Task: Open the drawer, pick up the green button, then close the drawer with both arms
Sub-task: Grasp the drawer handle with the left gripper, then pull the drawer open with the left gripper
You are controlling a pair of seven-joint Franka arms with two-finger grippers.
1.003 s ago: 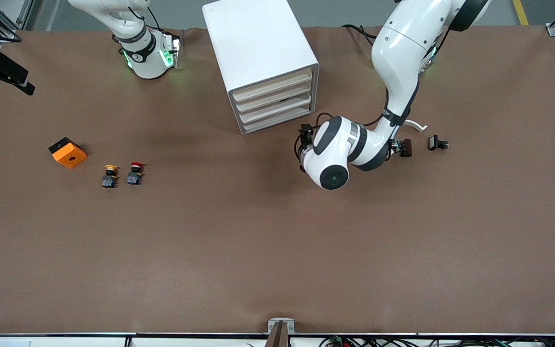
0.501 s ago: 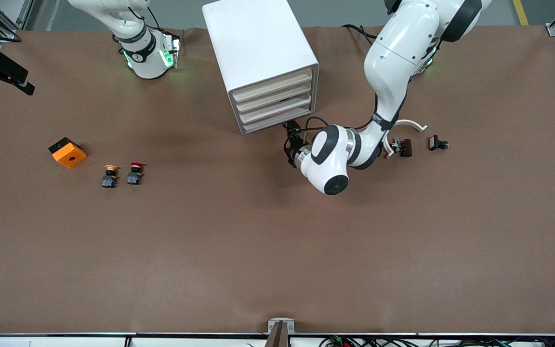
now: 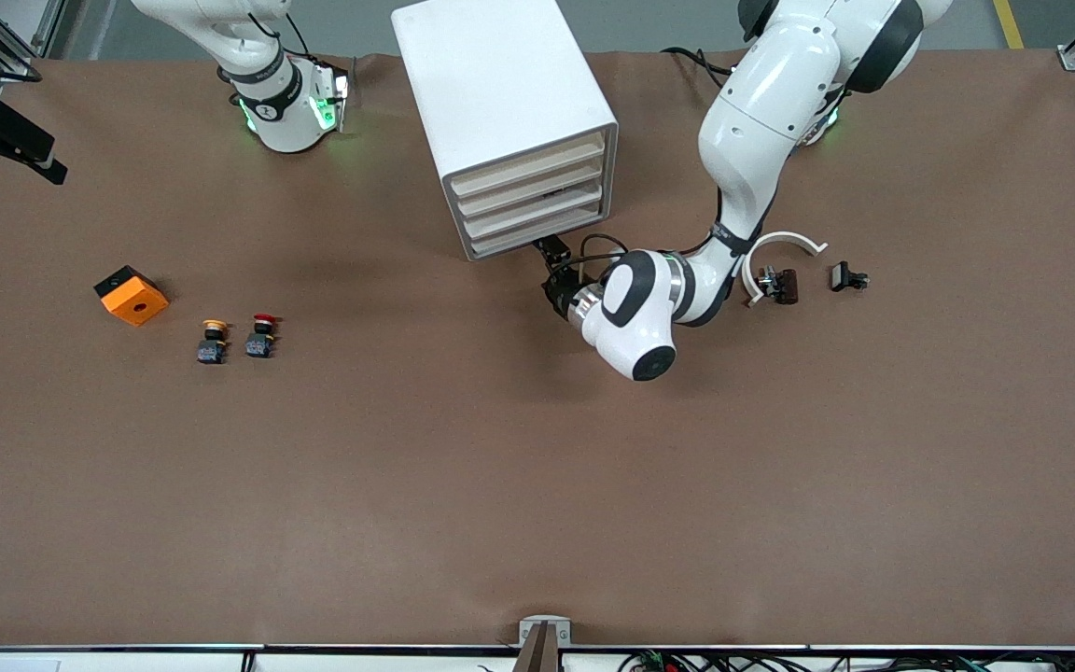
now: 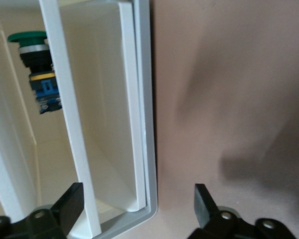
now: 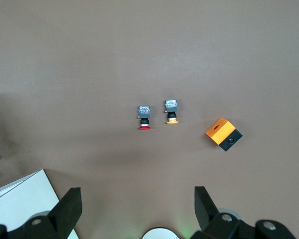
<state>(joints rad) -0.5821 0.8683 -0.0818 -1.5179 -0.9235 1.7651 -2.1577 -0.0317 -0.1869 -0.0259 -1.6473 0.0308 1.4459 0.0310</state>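
We find the button (image 4: pixel 37 69) only in the left wrist view: its green cap and yellow-ringed black body lie inside the white drawer cabinet (image 3: pixel 505 112), seen through the slatted drawer fronts. The front view shows the cabinet's stacked drawer fronts pushed in, and the button cannot be made out there.

The left gripper (image 4: pixel 138 201) sits low, just in front of the cabinet's lower corner, its fingers (image 4: pixel 70 201) spread wide with nothing between them; one fingertip lines up with the drawer face, the other is over bare table. In the front view we see this gripper (image 3: pixel 551 271) close against the bottom drawer front, with the left arm (image 3: pixel 752 140) bending down from its base.

The table (image 3: pixel 537 485) is covered in plain brown matting, with grey floor and metal framing at the edges of the front view.

The right gripper (image 5: pixel 134 209) waits high near its own base, fingers spread and holding nothing. Its wrist view looks down on a red-capped button (image 5: pixel 144 117), a yellow-capped button (image 5: pixel 171 111) just beside it, and an orange block (image 5: pixel 223 133) nearby, all toward the right arm's end of the table.

Toward the left arm's end we see a white curved piece (image 3: pixel 780 247), a small dark part (image 3: pixel 778 284) within its arc, and a small black part (image 3: pixel 847 276) close by.
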